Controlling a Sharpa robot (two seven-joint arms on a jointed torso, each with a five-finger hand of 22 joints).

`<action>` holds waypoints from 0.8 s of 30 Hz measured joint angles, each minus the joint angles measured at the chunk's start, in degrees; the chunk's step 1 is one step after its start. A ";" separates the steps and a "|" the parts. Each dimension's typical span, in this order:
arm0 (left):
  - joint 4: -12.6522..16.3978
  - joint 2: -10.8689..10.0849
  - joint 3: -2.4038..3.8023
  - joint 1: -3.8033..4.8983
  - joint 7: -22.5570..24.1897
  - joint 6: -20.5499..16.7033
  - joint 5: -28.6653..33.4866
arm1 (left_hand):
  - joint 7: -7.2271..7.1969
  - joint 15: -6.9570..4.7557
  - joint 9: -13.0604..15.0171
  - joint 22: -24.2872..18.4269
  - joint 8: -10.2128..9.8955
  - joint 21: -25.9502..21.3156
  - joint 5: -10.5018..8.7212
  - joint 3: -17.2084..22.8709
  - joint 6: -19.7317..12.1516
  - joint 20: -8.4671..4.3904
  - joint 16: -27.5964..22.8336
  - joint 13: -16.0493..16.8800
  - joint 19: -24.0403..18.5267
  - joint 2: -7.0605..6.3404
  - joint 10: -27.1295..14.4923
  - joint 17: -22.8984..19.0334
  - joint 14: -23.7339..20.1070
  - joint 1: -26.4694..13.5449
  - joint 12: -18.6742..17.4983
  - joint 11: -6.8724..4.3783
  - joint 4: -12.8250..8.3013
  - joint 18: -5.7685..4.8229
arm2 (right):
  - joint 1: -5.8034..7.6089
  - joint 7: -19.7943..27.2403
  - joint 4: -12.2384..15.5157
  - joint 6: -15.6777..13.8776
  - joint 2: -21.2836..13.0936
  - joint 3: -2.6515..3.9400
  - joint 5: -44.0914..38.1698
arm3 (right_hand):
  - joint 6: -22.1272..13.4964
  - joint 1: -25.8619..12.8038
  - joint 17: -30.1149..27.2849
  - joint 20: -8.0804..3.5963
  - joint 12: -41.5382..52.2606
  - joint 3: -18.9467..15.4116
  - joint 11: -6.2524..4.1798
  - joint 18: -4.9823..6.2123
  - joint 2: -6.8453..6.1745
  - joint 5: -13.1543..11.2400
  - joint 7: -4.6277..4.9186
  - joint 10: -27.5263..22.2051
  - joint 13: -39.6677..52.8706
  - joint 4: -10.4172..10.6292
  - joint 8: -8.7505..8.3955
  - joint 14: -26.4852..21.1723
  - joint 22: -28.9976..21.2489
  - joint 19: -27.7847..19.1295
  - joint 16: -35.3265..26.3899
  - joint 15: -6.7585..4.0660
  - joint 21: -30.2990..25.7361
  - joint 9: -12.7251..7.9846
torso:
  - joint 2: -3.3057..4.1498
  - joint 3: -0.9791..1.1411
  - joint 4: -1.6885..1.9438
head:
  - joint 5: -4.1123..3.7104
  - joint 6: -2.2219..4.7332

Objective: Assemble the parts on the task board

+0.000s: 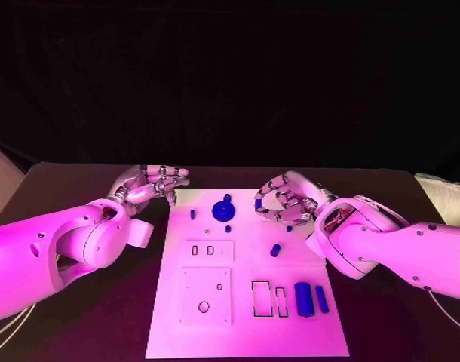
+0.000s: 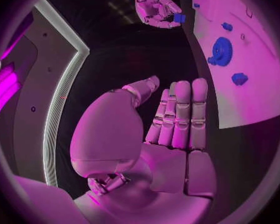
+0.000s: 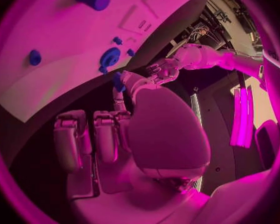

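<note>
left robot hand (image 1: 151, 183) hovers off the task board's (image 1: 295, 332) far-left corner over bare worktop (image 1: 78, 332), fingers straight, holding nothing. right robot hand (image 1: 284, 200) pinches a small blue part (image 1: 259, 204) above the board's far edge, near the gear (image 1: 224, 209).

Two arms with smooth white moulded shells, rounded and bulbous toward the wrist. Left arm (image 1: 45, 253): small dark screw recesses dot the casing; a flat rounded cover plate sits at the wrist; thin pale cables trail beneath the forearm. Right arm (image 1: 415, 253): same shell, a row of dark screw points along its upper edge, one thin cable below. Left hand (image 1: 151, 183) and right hand (image 1: 286, 200): silver metal, segmented fingers with ribbed links, broad smooth domed thumb base, flat panelled palm.
</note>
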 measured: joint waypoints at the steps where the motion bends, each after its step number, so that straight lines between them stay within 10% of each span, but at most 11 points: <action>1: -0.32 0.25 -0.01 0.00 0.00 0.05 0.01 | 0.00 0.00 0.00 0.00 0.00 0.00 0.00 0.00 0.00 0.00 0.00 0.00 0.00 0.00 0.00 0.00 0.00 0.00 0.00 0.00 0.00 0.00 | -0.20 -0.65 0.21 0.00 0.55 -0.02 -0.53 | -0.01 0.00 0.00 0.00 0.00 0.00 0.00 0.00 0.00 0.00 0.00 0.00 0.00 0.00 0.00 0.00 0.00 0.00 0.00 0.00 0.00 0.00 | -0.18 -0.05 0.02 | 0.15 -0.19; 24: -5.08 4.14 -0.54 -0.49 -0.09 1.26 0.16 | 0.00 0.00 -0.01 0.14 0.00 0.22 0.00 0.00 0.00 0.00 0.00 0.00 0.00 0.06 0.00 -0.04 0.00 -0.40 0.00 0.00 0.00 0.00 | -8.05 -8.50 -1.52 0.13 9.92 -0.18 -12.61 | -0.84 -0.77 -0.01 0.01 0.00 0.40 0.00 0.00 -0.77 -0.45 0.47 0.00 0.04 -0.09 1.01 0.00 0.03 0.00 0.00 0.00 0.00 0.14 | -2.21 -0.36 0.44 | 2.28 -2.79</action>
